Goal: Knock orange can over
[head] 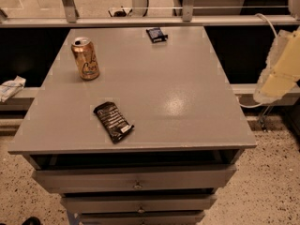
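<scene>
The orange can (85, 58) stands upright on the far left part of the grey cabinet top (178, 83). It is copper-orange with dark cursive lettering and a silver top. My gripper (280, 71) hangs at the right edge of the view, pale yellow and white, beyond the cabinet's right side and well away from the can. It is not touching anything on the top.
A flat black snack wrapper (113, 122) lies near the front left of the top. A small dark blue packet (156, 34) lies at the far edge. Drawers (137, 178) sit below the front edge. A railing (140, 20) runs behind. A white object (10, 88) lies on a ledge at left.
</scene>
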`<state>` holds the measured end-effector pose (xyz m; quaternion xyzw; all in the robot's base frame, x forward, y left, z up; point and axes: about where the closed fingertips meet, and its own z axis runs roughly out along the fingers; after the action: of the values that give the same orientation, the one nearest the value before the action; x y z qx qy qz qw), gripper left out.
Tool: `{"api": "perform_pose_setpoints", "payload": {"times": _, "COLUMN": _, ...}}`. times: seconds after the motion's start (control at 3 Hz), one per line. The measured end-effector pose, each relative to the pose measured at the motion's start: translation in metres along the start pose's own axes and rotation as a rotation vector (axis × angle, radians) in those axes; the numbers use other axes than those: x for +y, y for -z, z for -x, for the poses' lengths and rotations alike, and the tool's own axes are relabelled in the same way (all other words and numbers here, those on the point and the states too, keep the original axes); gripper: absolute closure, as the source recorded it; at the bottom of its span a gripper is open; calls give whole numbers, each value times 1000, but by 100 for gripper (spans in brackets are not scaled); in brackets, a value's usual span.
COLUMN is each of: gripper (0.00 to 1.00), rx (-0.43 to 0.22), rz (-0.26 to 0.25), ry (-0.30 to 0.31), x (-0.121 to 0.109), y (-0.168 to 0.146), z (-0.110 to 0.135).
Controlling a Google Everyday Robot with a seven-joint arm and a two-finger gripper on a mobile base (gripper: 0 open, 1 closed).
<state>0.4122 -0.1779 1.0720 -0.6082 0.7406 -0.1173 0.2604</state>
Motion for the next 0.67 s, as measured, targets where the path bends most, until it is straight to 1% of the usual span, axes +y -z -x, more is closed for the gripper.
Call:
{"api": "perform_pose_setpoints", "payload": {"times": 0.33, "gripper": 0, "rx": 0, "rz": 0, "ry": 0, "x": 0, "y": 0, "z": 0}}
{"api": "perform_pose_setpoints", "payload": {"times": 0.67, "gripper": 0, "rx": -52, "rz": 6, "ry": -35, "x": -3, "y": -20, "z": 12}}
